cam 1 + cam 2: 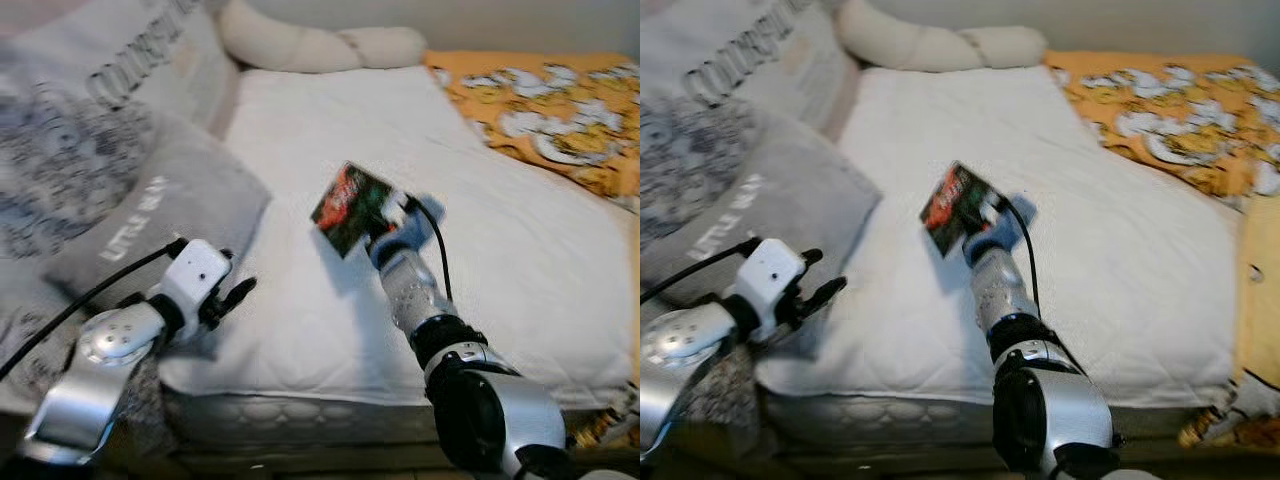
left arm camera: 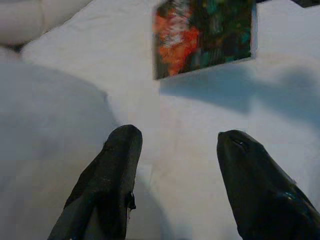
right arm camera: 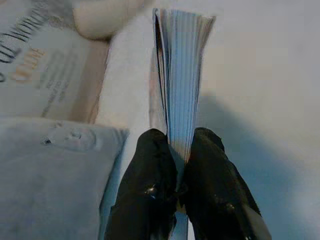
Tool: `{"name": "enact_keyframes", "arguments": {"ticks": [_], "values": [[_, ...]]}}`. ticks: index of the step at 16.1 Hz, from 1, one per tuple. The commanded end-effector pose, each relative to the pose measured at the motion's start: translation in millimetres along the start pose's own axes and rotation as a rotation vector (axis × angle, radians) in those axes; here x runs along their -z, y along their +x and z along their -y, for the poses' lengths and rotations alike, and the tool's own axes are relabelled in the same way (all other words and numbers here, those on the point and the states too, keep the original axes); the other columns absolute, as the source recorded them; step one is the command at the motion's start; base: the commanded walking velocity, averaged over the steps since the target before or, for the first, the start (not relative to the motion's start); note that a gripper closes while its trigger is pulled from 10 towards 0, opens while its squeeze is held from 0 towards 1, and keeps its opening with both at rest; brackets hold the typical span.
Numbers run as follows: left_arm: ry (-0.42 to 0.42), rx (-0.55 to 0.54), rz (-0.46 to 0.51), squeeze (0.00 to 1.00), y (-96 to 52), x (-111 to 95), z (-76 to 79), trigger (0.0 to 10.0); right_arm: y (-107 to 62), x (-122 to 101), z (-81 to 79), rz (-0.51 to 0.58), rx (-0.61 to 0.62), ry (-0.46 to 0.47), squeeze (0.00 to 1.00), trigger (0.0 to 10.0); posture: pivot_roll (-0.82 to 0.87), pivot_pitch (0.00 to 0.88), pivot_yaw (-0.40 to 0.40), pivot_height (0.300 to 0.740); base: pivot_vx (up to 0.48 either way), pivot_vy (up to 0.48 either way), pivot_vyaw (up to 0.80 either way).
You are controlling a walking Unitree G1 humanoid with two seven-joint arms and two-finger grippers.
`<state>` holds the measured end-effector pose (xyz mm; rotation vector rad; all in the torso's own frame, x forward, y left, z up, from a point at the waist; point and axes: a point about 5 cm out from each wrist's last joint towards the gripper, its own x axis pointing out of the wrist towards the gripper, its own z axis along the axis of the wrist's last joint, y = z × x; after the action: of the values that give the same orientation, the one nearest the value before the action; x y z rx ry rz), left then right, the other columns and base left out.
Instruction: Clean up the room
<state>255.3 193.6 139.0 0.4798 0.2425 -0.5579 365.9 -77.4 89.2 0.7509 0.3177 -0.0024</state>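
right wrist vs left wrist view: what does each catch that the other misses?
Right wrist view: the right gripper with its black fingers clamped on the thin book's white page edges, seen edge-on, plus a printed grey pillow.

Left wrist view: the left gripper, fingers apart and holding nothing, pointed at the book's dark cover with red and green artwork, and the shadow the book casts on the sheet.

Both: the same book held up over the white quilted mattress, and the cream bolster cushion at its far end.

Open white mattress [image 1: 520, 260] ahead, grey pillow [image 1: 150, 215] crowding left.
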Motion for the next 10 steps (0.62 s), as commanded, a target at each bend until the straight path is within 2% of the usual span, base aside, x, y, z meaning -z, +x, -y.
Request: {"name": "enact_keyframes", "arguments": {"ticks": [1,2,3,4,5,8,10], "values": [[0.011,0.004,-0.007,0.00,-4.7,-2,-0.8,10.0,-3.8,21,-3.1,-0.045,0.058,0.044,0.00,10.0,0.19,0.032,0.004,0.740,0.000,0.000,0.00],[0.014,0.009,-0.017,0.00,-7.4,-2,0.4,10.0,-8.4,35,9.2,-0.101,0.166,0.015,0.00,10.0,0.20,0.042,0.003,0.740,0.000,0.000,0.00],[0.018,0.020,-0.025,0.00,-9.5,-2,2.9,10.0,-14.5,49,21.2,-0.136,0.270,0.035,0.00,10.0,0.21,0.049,0.002,0.740,0.000,0.000,0.00],[0.019,0.026,-0.028,0.00,-10.8,-3,4.6,10.0,-19.5,59,28.3,-0.168,0.321,0.065,0.18,10.0,0.22,0.056,0.001,0.740,0.000,0.000,0.00],[0.022,0.029,-0.033,0.00,-12.2,-3,5.3,10.0,-23.0,68,32.3,-0.197,0.344,0.110,1.00,10.0,0.22,0.063,-0.003,0.740,0.000,0.000,0.00],[0.021,0.027,-0.042,0.00,-15.0,-3,6.6,10.0,-26.0,75,34.1,-0.219,0.353,0.166,1.00,10.0,0.23,0.065,-0.009,0.740,0.000,0.000,0.00],[0.013,0.030,-0.048,0.00,-14.7,-1,10.6,10.0,-25.6,79,27.2,-0.258,0.313,0.115,1.00,10.0,0.22,0.052,-0.010,0.740,0.000,0.000,0.00]]}}
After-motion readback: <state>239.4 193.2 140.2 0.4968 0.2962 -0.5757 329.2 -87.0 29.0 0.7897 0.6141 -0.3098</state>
